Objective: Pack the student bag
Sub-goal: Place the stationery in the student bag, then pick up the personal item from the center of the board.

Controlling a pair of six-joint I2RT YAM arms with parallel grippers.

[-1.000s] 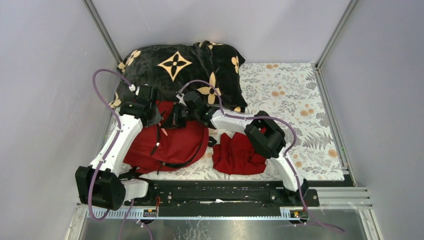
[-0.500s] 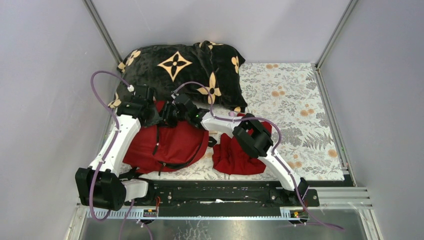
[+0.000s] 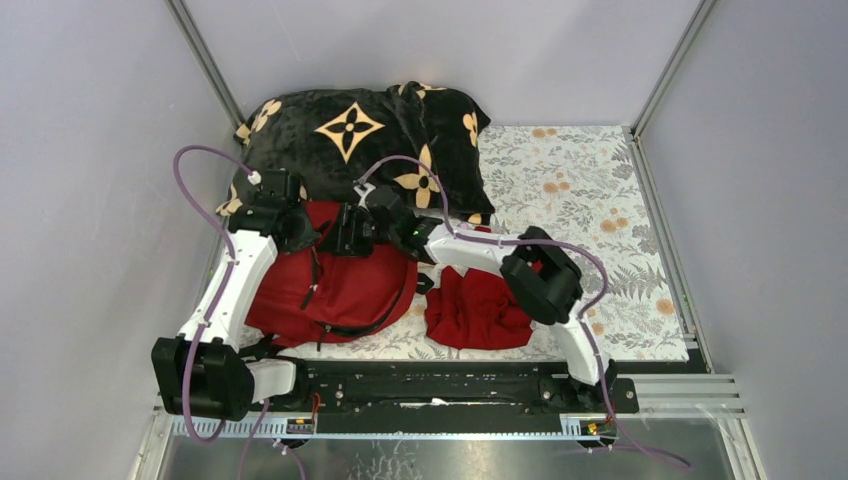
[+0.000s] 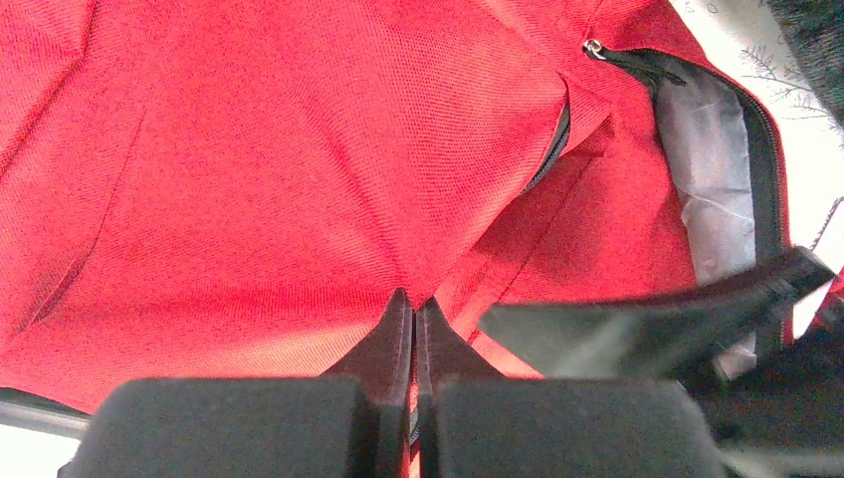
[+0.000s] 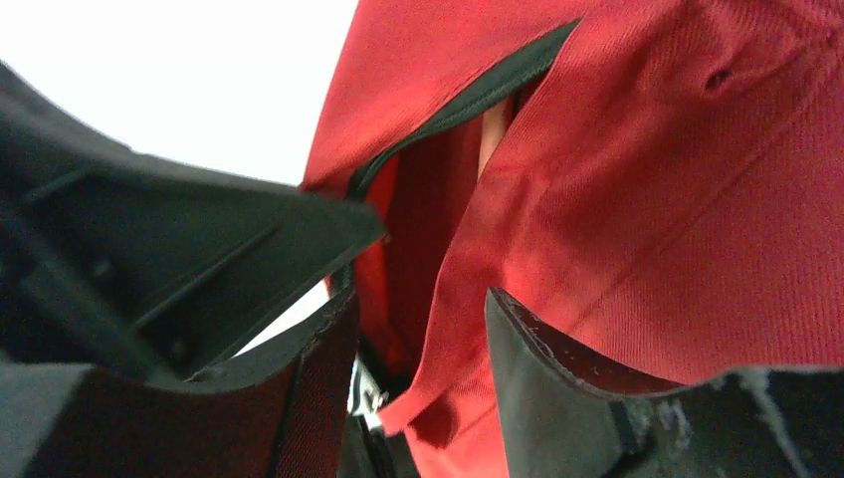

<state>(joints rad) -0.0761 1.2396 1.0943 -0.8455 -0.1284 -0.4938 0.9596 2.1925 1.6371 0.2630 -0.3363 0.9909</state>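
**Q:** Where is the student bag (image 3: 345,290) located?

**A:** It lies flat on the left part of the desk (image 3: 600,200), which has a floral cover. A black blanket (image 3: 350,130) with tan flower motifs sits at the bag's 12 o'clock and touches its far edge. A smaller dark-red cloth (image 3: 478,308) lies just beside the bag at its 3 o'clock.

**Q:** What is the state of the left tool (image 4: 413,304)?

**A:** It is fully closed. The left wrist view shows the two fingers pressed together on a pinch of the bag's red fabric, with creases running into the tips. The open zipper (image 4: 766,149) and the grey lining (image 4: 712,149) appear at 2 o'clock from the tips.

**Q:** And the right tool (image 5: 420,299)?

**A:** Its jaws stand apart, at about half spread. The right wrist view shows a loose edge of red fabric hanging in the gap between them. Whether the fabric presses against either finger cannot be determined. A black-edged opening in the bag shows at 12 o'clock from the gap.

**Q:** How do the two tools sit relative to each other?

**A:** Both are at the bag's far end and close together. The right tool is at the left tool's 3 o'clock.
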